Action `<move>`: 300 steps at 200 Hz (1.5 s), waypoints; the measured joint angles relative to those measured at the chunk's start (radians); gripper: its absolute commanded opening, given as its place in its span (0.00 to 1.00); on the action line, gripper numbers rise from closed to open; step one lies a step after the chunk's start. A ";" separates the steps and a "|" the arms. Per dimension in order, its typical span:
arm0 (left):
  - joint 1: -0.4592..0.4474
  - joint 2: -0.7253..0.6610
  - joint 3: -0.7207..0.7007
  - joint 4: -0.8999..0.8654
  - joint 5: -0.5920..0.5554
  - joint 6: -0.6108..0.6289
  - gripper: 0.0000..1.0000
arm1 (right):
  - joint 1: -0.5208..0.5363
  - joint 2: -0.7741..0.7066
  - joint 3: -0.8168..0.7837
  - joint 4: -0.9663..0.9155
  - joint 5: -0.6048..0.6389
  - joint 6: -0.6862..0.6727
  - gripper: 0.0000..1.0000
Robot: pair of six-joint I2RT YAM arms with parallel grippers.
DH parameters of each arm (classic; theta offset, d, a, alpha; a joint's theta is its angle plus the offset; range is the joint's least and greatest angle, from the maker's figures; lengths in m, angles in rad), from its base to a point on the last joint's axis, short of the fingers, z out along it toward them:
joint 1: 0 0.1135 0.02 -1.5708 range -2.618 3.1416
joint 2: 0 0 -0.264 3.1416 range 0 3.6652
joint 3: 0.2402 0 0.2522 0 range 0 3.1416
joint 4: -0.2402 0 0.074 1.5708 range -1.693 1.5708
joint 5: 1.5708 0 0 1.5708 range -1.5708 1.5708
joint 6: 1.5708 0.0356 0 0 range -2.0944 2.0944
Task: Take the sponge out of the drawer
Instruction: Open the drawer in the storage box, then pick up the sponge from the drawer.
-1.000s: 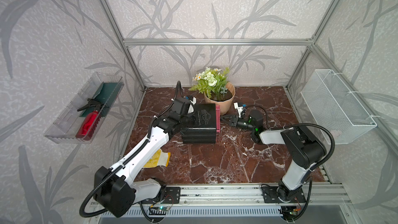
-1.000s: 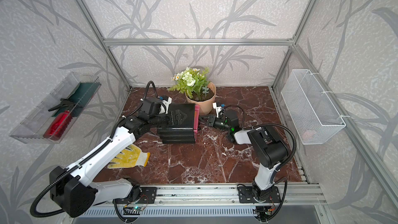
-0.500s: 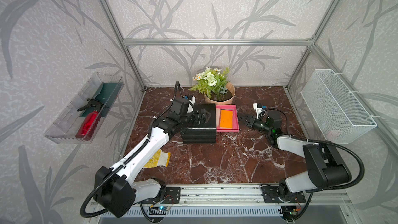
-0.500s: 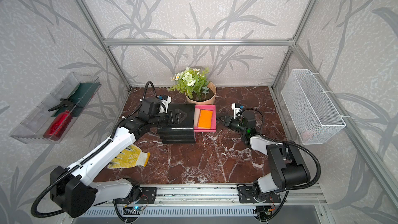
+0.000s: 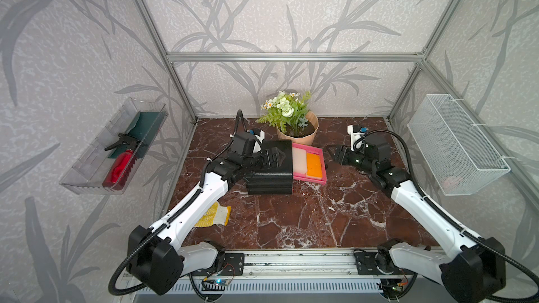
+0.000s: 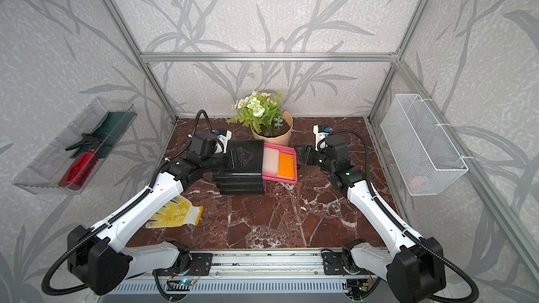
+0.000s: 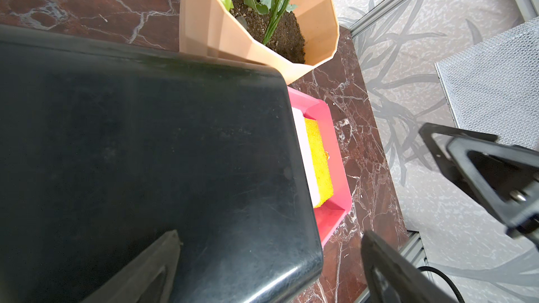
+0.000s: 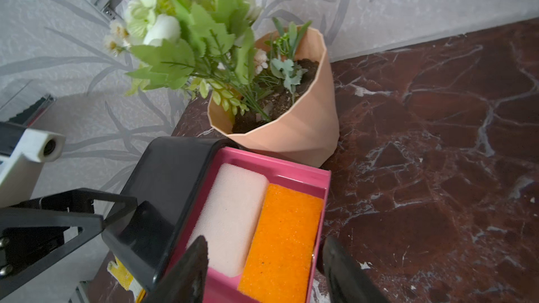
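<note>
Clear wall tray (image 5: pixel 87 170) is holding a red spray bottle (image 5: pixel 119 164). Yellow glove (image 5: pixel 215 215) is lying on the marble floor. Left gripper (image 5: pixel 272 157) is sitting over the top of the black drawer unit (image 5: pixel 269 182), jaws spread wide, gripping nothing. Pink drawer (image 5: pixel 309 180) is standing pulled out, and the orange-and-white sponge (image 5: pixel 314 165) is lying inside it. Right gripper (image 5: pixel 332 153) is hovering just beside the drawer front, jaws parted, empty.

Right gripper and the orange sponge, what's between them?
Between right gripper and sponge: only the pink drawer wall and bare marble, in both top views.
</note>
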 measured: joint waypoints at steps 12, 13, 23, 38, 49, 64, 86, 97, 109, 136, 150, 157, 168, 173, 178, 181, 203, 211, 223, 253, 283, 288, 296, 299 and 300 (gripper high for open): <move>0.002 -0.001 -0.003 0.006 0.004 0.000 0.97 | 0.056 0.018 0.027 -0.042 0.046 -0.025 0.62; 0.002 -0.001 -0.003 0.006 0.004 0.000 0.97 | 0.060 0.019 0.028 -0.044 0.048 -0.027 0.62; 0.002 -0.003 -0.006 0.009 0.007 0.000 0.97 | 0.101 0.045 0.037 -0.075 0.081 -0.040 0.61; 0.002 -0.006 -0.012 0.015 0.012 0.001 0.97 | 0.144 0.096 0.039 -0.102 0.105 -0.047 0.59; 0.003 -0.010 -0.016 0.020 0.017 0.000 0.97 | 0.167 0.135 0.039 -0.109 0.106 -0.048 0.57; 0.003 -0.016 -0.025 0.027 0.023 0.001 0.97 | 0.191 0.183 0.039 -0.108 0.107 -0.042 0.55; 0.003 -0.028 -0.039 0.039 0.029 0.001 0.97 | 0.218 0.229 0.043 -0.108 0.106 -0.038 0.52; 0.003 -0.034 -0.046 0.043 0.031 0.000 0.97 | 0.229 0.249 0.057 -0.108 0.106 -0.036 0.51; 0.004 -0.039 -0.052 0.048 0.032 0.000 0.97 | 0.241 0.274 0.075 -0.102 0.107 -0.035 0.51; 0.008 -0.050 -0.065 0.060 0.037 0.000 0.97 | 0.256 0.333 0.118 -0.085 0.113 -0.031 0.48; 0.009 -0.056 -0.071 0.062 0.039 -0.001 0.97 | 0.259 0.359 0.124 -0.072 0.122 -0.025 0.47; 0.010 -0.060 -0.072 0.061 0.039 -0.001 0.97 | 0.259 0.366 0.124 -0.071 0.124 -0.021 0.46; 0.011 -0.064 -0.076 0.061 0.040 -0.001 0.97 | 0.259 0.369 0.124 -0.066 0.132 -0.015 0.46; 0.011 -0.066 -0.077 0.061 0.040 -0.002 0.97 | 0.259 0.369 0.124 -0.065 0.133 -0.013 0.45; 0.011 -0.067 -0.078 0.061 0.040 -0.002 0.97 | 0.259 0.369 0.124 -0.063 0.134 -0.010 0.44; 0.012 -0.068 -0.078 0.061 0.041 -0.002 0.97 | 0.259 0.370 0.124 -0.061 0.134 -0.010 0.44; 0.014 -0.074 -0.084 0.063 0.044 -0.003 0.97 | 0.259 0.383 0.124 -0.039 0.130 0.003 0.36; 0.014 -0.075 -0.085 0.065 0.044 -0.004 0.97 | 0.259 0.390 0.124 -0.026 0.126 0.009 0.33; 0.014 -0.078 -0.088 0.066 0.045 -0.004 0.97 | 0.259 0.400 0.124 -0.006 0.118 0.016 0.28; 0.014 -0.085 -0.093 0.065 0.045 -0.007 0.97 | 0.258 0.417 0.124 0.029 0.102 0.033 0.10; 0.015 -0.093 -0.097 0.064 0.046 -0.012 0.97 | 0.258 0.418 0.121 0.053 0.097 0.044 0.01; 0.015 -0.094 -0.097 0.064 0.047 -0.012 0.98 | 0.258 0.418 0.120 0.057 0.096 0.045 0.01; 0.015 -0.095 -0.097 0.064 0.047 -0.012 0.98 | 0.258 0.417 0.117 0.064 0.096 0.045 0.01; 0.015 -0.095 -0.097 0.064 0.047 -0.012 0.98 | 0.258 0.417 0.116 0.066 0.095 0.045 0.01; 0.016 -0.095 -0.097 0.064 0.047 -0.012 0.98 | 0.258 0.416 0.115 0.066 0.096 0.043 0.01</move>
